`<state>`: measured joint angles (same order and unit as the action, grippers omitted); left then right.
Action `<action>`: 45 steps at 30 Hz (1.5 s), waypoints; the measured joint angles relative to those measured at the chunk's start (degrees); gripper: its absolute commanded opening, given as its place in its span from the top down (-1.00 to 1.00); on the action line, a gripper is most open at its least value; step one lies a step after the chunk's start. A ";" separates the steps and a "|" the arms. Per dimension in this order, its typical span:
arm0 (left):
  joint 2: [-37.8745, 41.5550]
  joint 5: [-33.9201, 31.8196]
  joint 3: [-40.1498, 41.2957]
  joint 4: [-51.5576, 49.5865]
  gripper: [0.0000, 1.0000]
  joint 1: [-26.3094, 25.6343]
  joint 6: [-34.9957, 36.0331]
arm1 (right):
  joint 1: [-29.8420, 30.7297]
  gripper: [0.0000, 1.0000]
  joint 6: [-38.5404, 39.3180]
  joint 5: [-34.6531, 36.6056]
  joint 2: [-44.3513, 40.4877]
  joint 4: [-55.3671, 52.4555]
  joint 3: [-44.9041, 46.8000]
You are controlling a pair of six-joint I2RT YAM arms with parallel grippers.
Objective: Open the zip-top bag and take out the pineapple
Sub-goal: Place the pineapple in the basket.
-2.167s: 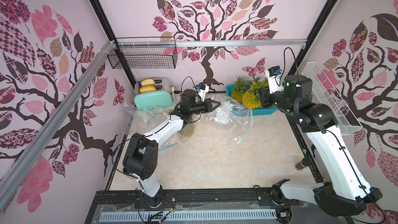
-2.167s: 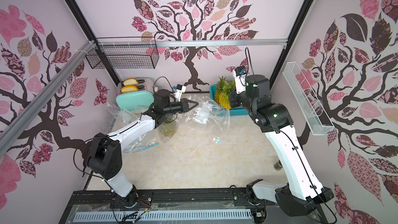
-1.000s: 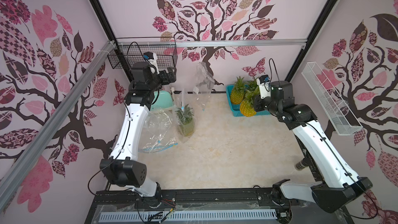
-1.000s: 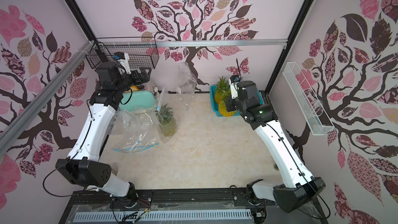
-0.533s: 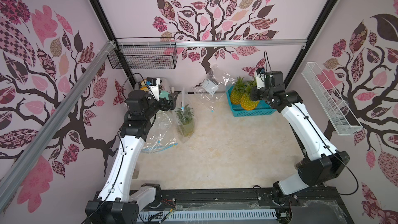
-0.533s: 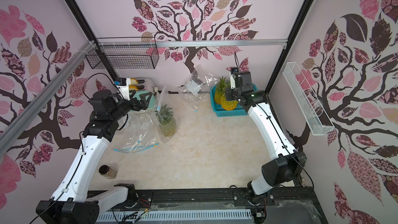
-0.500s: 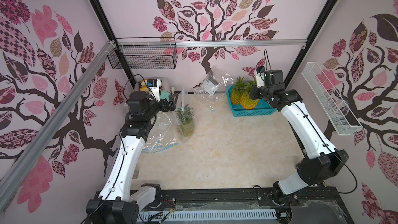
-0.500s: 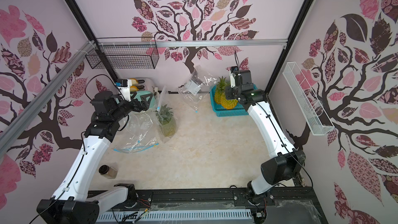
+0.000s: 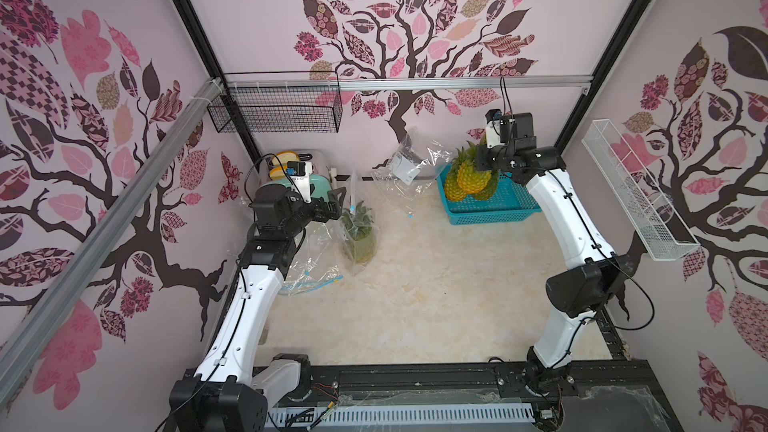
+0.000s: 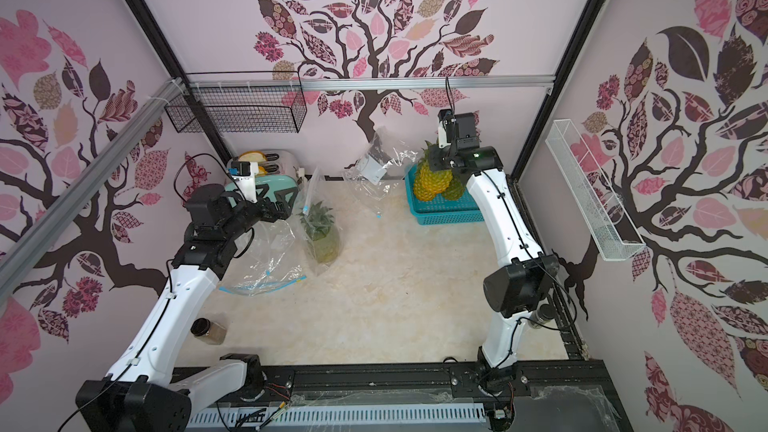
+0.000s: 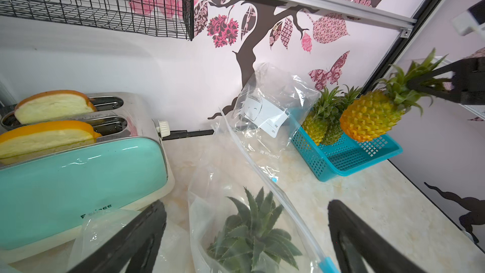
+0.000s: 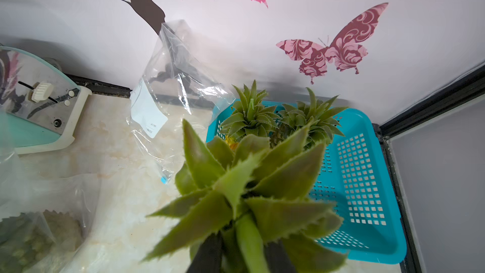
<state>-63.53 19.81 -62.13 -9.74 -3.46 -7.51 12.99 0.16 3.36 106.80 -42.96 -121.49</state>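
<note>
My right gripper (image 12: 244, 248) is shut on the leafy crown of a yellow pineapple (image 9: 473, 178), which hangs over the teal basket (image 9: 498, 207) at the back right. The same pineapple (image 11: 367, 119) shows in the left wrist view. A clear zip-top bag (image 9: 358, 230) stands left of centre with a greenish pineapple (image 11: 254, 232) inside it. My left gripper (image 9: 334, 203) is open just left of that bag's top, touching nothing. In the left wrist view its fingers (image 11: 338, 221) stand wide on either side of the bagged crown.
Two more pineapples (image 12: 249, 116) stand in the basket. An empty clear bag (image 9: 409, 164) leans on the back wall. Another flattened bag (image 9: 309, 274) lies at the left, near a teal toaster (image 9: 320, 176). A small brown jar (image 10: 208, 330) sits at the front left.
Over the last second my left arm came down from beside the wire basket to the bagged pineapple. The empty bag dropped against the back wall. My right gripper kept the pineapple over the basket.
</note>
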 measured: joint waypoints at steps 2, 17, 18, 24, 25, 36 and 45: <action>1.14 0.26 0.72 0.33 -0.96 0.00 -0.07 | -0.02 1.00 -0.35 -0.22 1.38 -0.37 -0.07; 0.37 2.82 1.07 0.70 -0.96 0.22 -1.33 | -0.11 1.00 -3.10 -1.03 5.33 -1.55 0.28; 0.35 3.02 1.07 0.70 -0.97 0.28 -1.36 | -0.13 1.00 -3.23 -1.09 5.33 -1.38 0.48; 0.11 3.80 1.07 0.70 -0.96 0.50 -1.53 | -0.39 1.00 -4.11 -1.68 5.44 0.39 3.50; 0.07 3.87 1.07 0.70 -0.97 0.52 -1.55 | -0.39 1.00 -4.26 -1.68 5.46 0.46 3.85; -0.13 4.85 1.07 0.70 -0.96 0.83 -1.68 | -0.44 1.00 -4.98 -2.23 7.96 1.75 4.09; -0.42 4.94 1.07 0.70 -0.96 0.92 -1.70 | -0.48 1.00 -5.35 -2.56 8.44 2.54 4.63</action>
<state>-63.94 24.75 -61.06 -9.04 -2.55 -9.21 12.51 -5.19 0.80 115.24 -40.42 -116.86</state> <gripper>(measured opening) 0.982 0.140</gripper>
